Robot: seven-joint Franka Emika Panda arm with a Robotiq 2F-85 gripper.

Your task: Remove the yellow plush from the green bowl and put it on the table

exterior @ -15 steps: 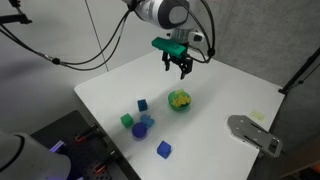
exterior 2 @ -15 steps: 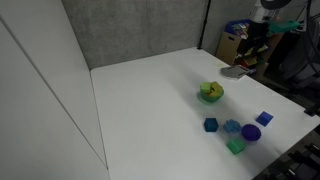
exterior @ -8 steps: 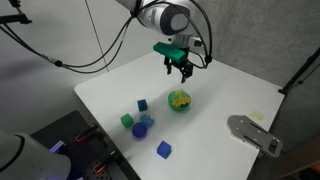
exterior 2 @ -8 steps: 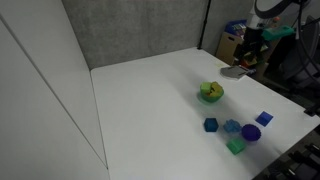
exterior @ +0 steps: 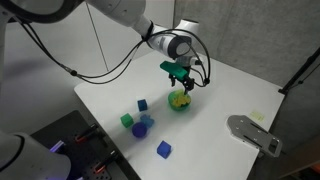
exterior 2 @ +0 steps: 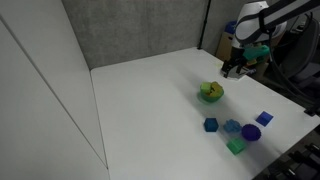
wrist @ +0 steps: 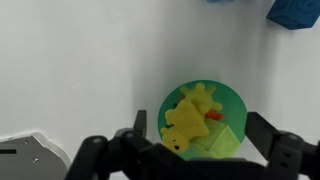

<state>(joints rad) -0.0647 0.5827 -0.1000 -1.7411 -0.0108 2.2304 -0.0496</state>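
Black gripper (wrist: pixel 195 140) fingers (wrist: pixel 275 140) sit spread wide in the wrist view, nothing pinched between them. Just past them the yellow plush (wrist: pixel 188 120) lies inside the green bowl (wrist: pixel 238 105), next to a small orange-red bit (wrist: pixel 213 116). Bowl's sitting on the white table (wrist: pixel 80 70), gripper (exterior: pixel 181 85) hanging close above it in an exterior view, and further out there's a blue block (wrist: pixel 295 12)

Shows bright yellow on the small lumpy soft plush (wrist: pixel 190 118), bright green on the small round bowl (wrist: pixel 240 104). Adds orange-red on a tiny object (wrist: pixel 214 116) and lime on a small block (wrist: pixel 226 143). Plain matte white across the large square table (exterior: pixel 225 95). Black on the gripper (wrist: pixel 195 145). Blue on one toy cube (exterior: pixel 163 149), teal on another cube (exterior: pixel 142 104), purple on a little ball (exterior 2: pixel 250 132).
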